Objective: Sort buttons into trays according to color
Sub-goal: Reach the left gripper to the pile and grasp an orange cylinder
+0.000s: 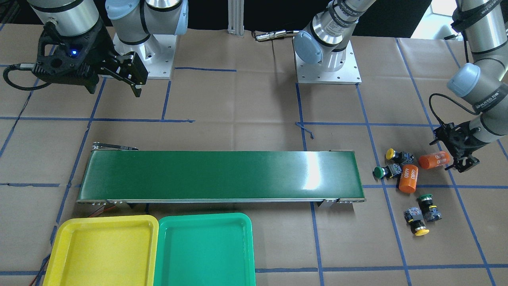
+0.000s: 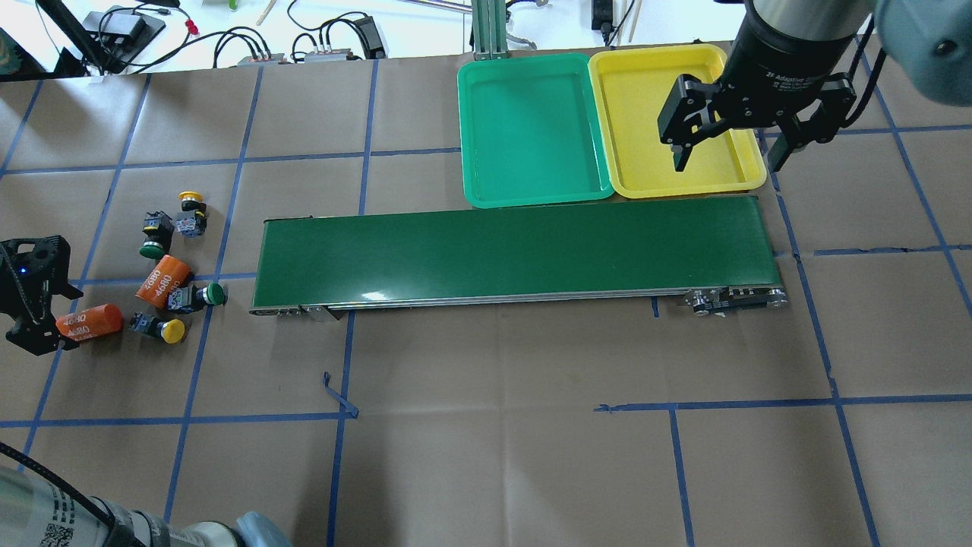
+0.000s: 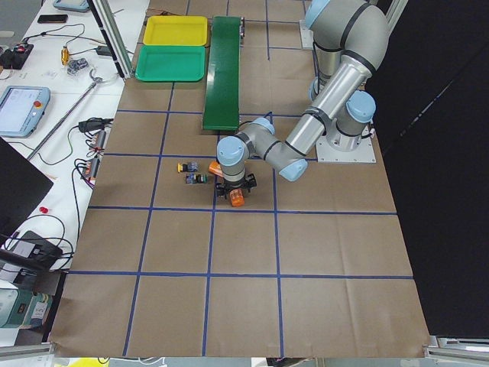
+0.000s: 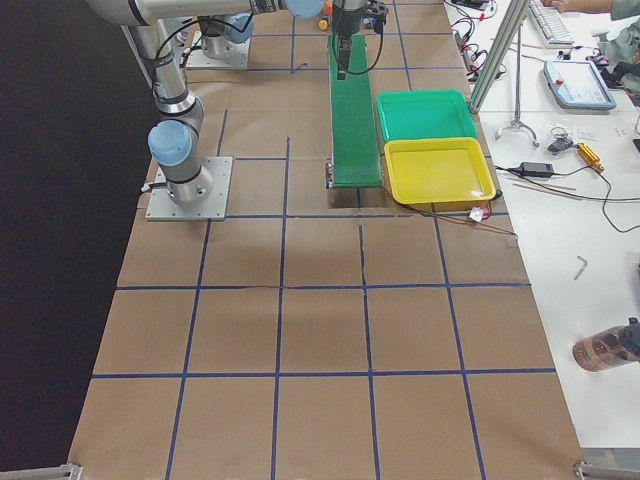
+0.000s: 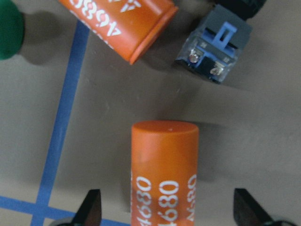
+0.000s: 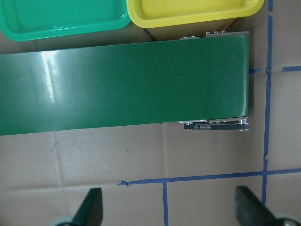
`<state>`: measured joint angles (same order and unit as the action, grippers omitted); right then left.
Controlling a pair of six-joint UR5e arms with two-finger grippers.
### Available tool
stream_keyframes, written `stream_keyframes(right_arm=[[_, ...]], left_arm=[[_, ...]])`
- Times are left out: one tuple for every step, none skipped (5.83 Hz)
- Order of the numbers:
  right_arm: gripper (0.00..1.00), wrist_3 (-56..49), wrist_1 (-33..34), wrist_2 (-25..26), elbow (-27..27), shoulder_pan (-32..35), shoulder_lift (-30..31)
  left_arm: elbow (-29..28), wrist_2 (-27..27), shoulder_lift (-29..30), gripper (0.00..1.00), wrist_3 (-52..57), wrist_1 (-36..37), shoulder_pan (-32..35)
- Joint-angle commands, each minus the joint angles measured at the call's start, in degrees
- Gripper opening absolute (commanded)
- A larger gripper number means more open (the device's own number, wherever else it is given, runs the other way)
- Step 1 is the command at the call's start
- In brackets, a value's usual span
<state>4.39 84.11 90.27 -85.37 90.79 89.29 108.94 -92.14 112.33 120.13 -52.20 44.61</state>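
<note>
Orange cylinder [image 5: 163, 174] between fingers [image 5: 91, 207] — buttons [image 5: 214, 52] beside.

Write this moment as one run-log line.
left tool open astride orange cylinder | right tool open, raised | buttons unsorted | yellow tray, green tray empty

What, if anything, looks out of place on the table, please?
Two orange cylinders marked 4680 lie mixed among the buttons, odd for a colour sort. The left pincer is open around one cylinder, not a button.
</note>
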Motion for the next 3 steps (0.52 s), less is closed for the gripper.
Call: stream_keyframes(right_arm=[[1.00, 0.0, 0.0, 0.0, -0.1, 0.0, 0.0], [1.00, -0.3, 0.0, 0.0, -0.1, 0.0, -0.1], [1.00, -0.3, 0.0, 0.1, -0.1, 0.0, -0.1]], left_arm=[[0.1, 0.6, 2.1, 0.91, 1.6, 2.9, 0.0], [-0.1, 2.4, 2.2, 0.58, 6.3, 3.3, -0.1], [-0.3, 2.7, 2.1, 0.11, 7.9, 3.6, 0.0]])
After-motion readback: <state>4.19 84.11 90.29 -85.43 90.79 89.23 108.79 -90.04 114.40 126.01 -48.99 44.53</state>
